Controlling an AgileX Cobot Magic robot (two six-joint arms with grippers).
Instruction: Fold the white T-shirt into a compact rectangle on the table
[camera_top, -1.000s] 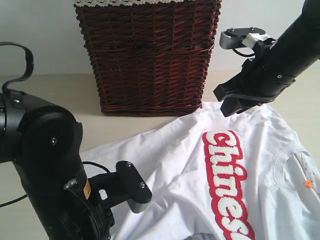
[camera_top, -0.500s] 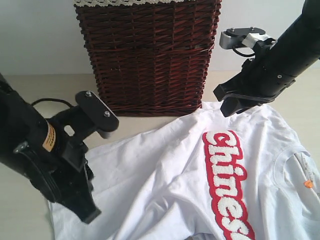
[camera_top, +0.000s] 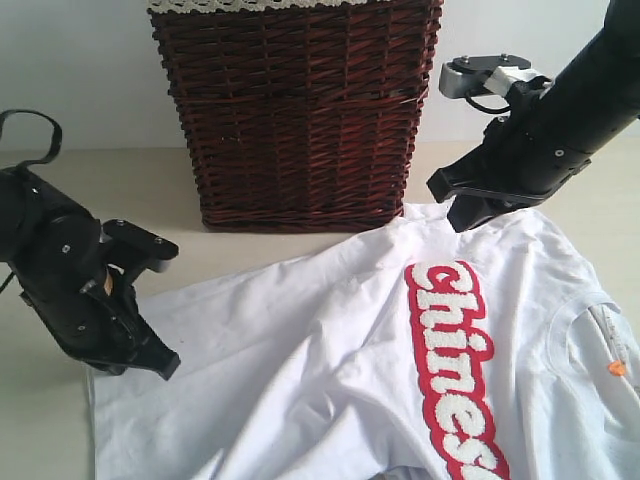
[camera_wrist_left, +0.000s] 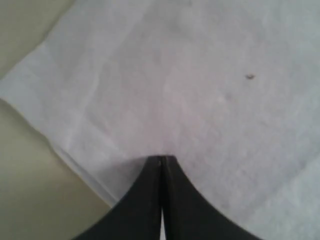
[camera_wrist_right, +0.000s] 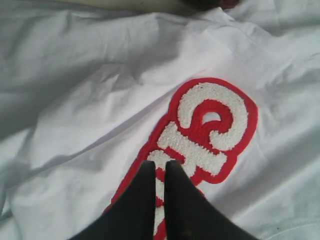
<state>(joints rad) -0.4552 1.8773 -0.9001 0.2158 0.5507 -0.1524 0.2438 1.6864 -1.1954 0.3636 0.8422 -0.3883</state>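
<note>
Our left gripper, jaws pressed together, perhaps pinches the white cotton T-shirt at its edge; our right gripper, nearly closed, sits over fuzzy red-outlined lettering.

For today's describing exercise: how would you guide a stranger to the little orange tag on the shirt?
Start at the dark wicker basket; the white T-shirt lies spread in front of it. Beside its red-outlined lettering, at the collar, the tag is the only orange spot on white cloth.

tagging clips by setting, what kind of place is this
Likely an indoor robot test bench staged as a laundry spot: a dark brown wicker basket, a white short-sleeved T-shirt with red-outlined lettering, and a pale beige smooth table.
</note>
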